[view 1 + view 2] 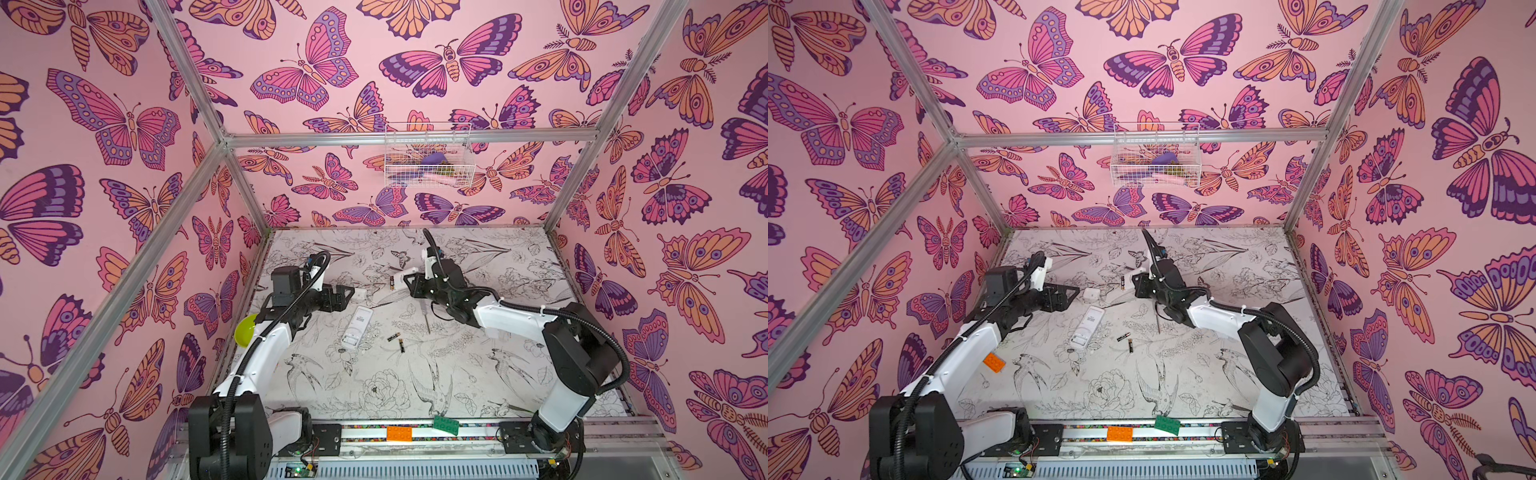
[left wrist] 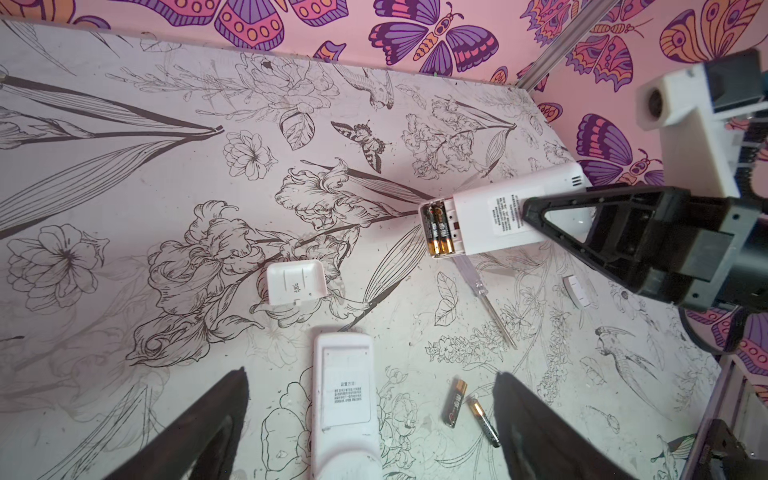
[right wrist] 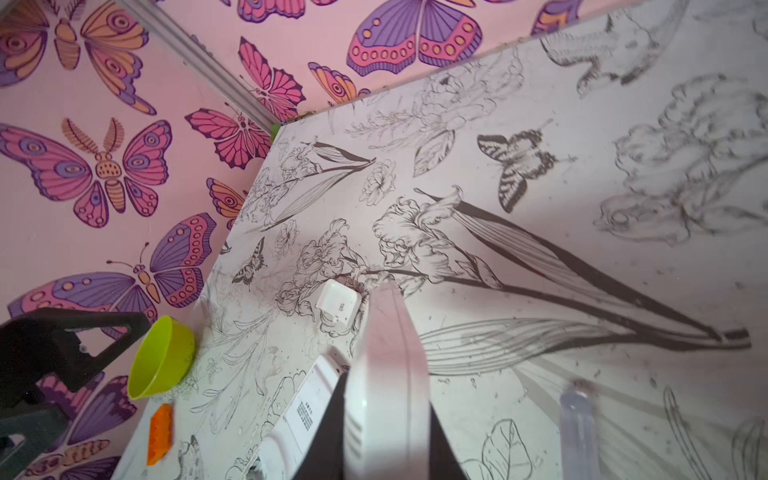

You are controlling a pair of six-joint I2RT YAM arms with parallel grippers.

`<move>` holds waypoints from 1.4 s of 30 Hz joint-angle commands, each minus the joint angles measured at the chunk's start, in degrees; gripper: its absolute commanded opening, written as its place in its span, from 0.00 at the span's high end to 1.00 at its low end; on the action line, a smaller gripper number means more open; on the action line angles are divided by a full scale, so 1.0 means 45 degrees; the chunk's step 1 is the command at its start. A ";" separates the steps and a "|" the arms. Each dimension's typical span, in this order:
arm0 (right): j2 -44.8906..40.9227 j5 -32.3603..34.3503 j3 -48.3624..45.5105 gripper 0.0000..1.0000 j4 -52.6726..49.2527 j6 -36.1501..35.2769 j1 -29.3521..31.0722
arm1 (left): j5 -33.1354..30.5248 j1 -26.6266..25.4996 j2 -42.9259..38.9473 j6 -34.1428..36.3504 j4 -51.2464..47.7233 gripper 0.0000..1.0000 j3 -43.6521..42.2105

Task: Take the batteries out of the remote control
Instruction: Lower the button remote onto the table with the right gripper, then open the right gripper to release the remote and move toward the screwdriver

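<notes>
My right gripper [image 3: 386, 415] is shut on a white remote control [image 2: 498, 212] and holds it above the table at the back middle [image 1: 405, 276]. Its back compartment is uncovered, with two black, gold-ended batteries [image 2: 438, 228] inside. A second white remote [image 1: 357, 328] lies back up on the table. My left gripper [image 2: 370, 376] hovers open over its far end, touching nothing. Two loose batteries [image 1: 394, 337] [image 1: 402, 345] lie just right of that remote, near the left gripper's finger [image 2: 523, 415]. A white battery cover [image 2: 295, 282] rests on the table just behind the lying remote's far end.
A clear-handled screwdriver [image 2: 486, 303] lies under the right arm, with a small white piece [image 2: 577, 291] beside it. A green bowl [image 3: 162, 357] and an orange brick [image 1: 993, 361] sit by the left wall. Orange [image 1: 399, 433] and green [image 1: 446, 424] bricks rest on the front rail.
</notes>
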 commanded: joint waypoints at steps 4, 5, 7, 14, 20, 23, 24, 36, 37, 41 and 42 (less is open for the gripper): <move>-0.0410 -0.1752 -0.0637 0.89 0.0957 0.1991 -0.0426 | 0.0066 0.0043 -0.0058 0.0913 -0.0480 0.06 0.0460; -0.0314 -0.1893 -0.0728 0.89 0.1113 0.2109 -0.0421 | 0.0074 0.0044 -0.0062 0.1016 -0.0498 0.06 0.0442; 0.0033 -0.2041 -0.1004 0.89 0.1804 0.2733 -0.0422 | 0.0159 0.0043 -0.0087 0.1153 -0.0396 0.05 0.0365; 0.1022 -0.3178 -0.1333 0.85 0.3175 0.4209 -0.0429 | 0.0220 0.0156 -0.0191 0.1112 -0.0531 0.05 0.0387; 0.1308 -0.3290 -0.1706 0.83 0.3347 0.4494 -0.0402 | 0.0236 0.0242 -0.0155 0.1082 -0.0608 0.05 0.0432; 0.1741 -0.3272 -0.1844 0.82 0.3563 0.4681 -0.0384 | 0.0268 0.0239 -0.0199 0.1133 -0.0392 0.05 0.0275; 0.1903 -0.3398 -0.1810 0.82 0.3615 0.4860 -0.0385 | 0.0258 0.0273 -0.0216 0.1106 -0.0446 0.05 0.0318; 0.2085 -0.3771 -0.1844 0.65 0.3100 0.4597 -0.0221 | 0.0424 0.0473 -0.0302 0.1007 -0.0407 0.05 0.0211; 0.2088 -0.3771 -0.1810 0.64 0.2872 0.4448 -0.0221 | 0.0432 0.0473 -0.0311 0.1002 -0.0324 0.05 0.0154; 0.2345 -0.3955 -0.1353 0.59 0.1938 0.4238 -0.0308 | 0.0492 0.0566 -0.0257 0.0773 -0.0513 0.05 0.0284; 0.2364 -0.3990 -0.1224 0.57 0.1695 0.4050 -0.0326 | 0.0492 0.0571 -0.0262 0.0778 -0.0510 0.05 0.0276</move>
